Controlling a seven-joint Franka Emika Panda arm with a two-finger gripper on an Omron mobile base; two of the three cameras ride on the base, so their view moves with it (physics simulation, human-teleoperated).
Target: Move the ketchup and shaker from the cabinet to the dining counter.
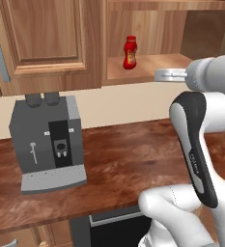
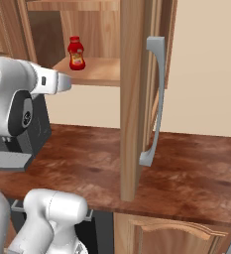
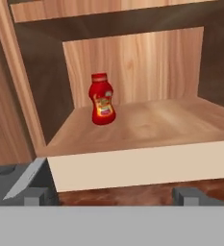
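The ketchup [image 3: 103,100], a small red squeeze bottle, stands upright on the lower shelf of the open cabinet [image 3: 147,126], towards its left side. It also shows as the ketchup [image 1: 130,52] from the left and the ketchup [image 2: 76,53] from the right. My gripper [image 3: 111,196] is open, with nothing between its two widely spread fingertips [image 3: 34,196]. It hangs in front of the shelf edge, a little below it and well short of the bottle. The shaker is out of view, and so is the dining counter.
The cabinet's open door [image 2: 133,99] juts out towards me on the right, its long silver handle [image 2: 155,99] facing sideways. A grey coffee machine [image 1: 49,142] stands on the wall counter [image 1: 128,159] to the left, under a shut cabinet door [image 1: 41,38].
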